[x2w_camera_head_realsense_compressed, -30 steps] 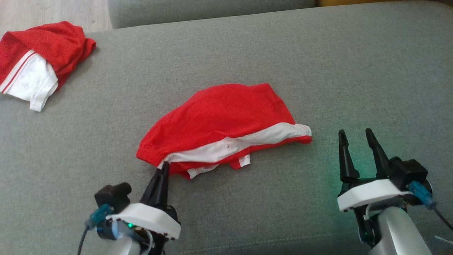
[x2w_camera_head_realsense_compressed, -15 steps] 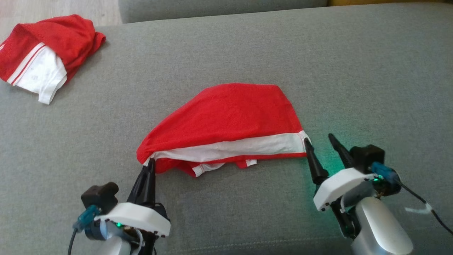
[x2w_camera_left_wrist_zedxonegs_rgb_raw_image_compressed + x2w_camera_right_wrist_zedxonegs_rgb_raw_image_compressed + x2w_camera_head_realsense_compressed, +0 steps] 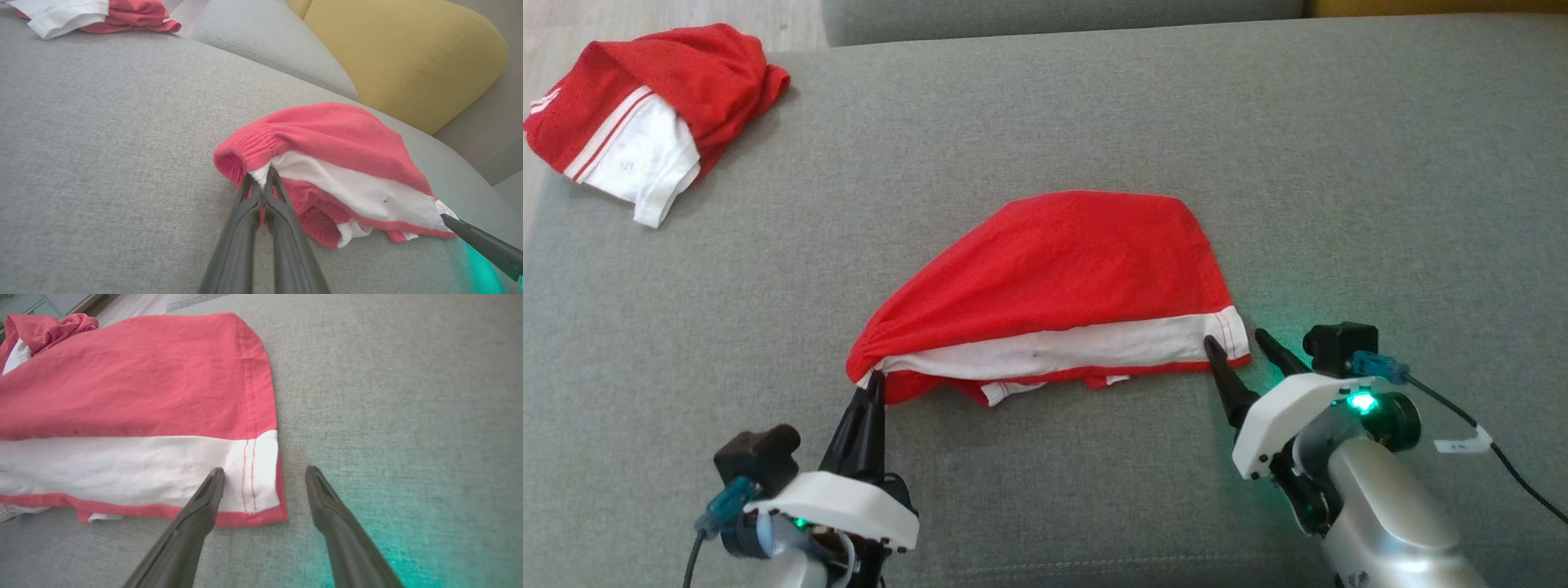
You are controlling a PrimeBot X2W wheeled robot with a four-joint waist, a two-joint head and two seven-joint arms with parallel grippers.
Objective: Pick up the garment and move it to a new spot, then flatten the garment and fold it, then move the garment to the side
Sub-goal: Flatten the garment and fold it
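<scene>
Cushion, yellow, beyond garment: left wrist view.

Two garments, two end effectors, one sofa.

A big grey cushion with a rough weave spread wide from left to right. Past its far edge lay a second grey cushion. A fat yellow cushion sat at the far right. Pale wooden floor showed at the far left. The light was soft and even.
</scene>
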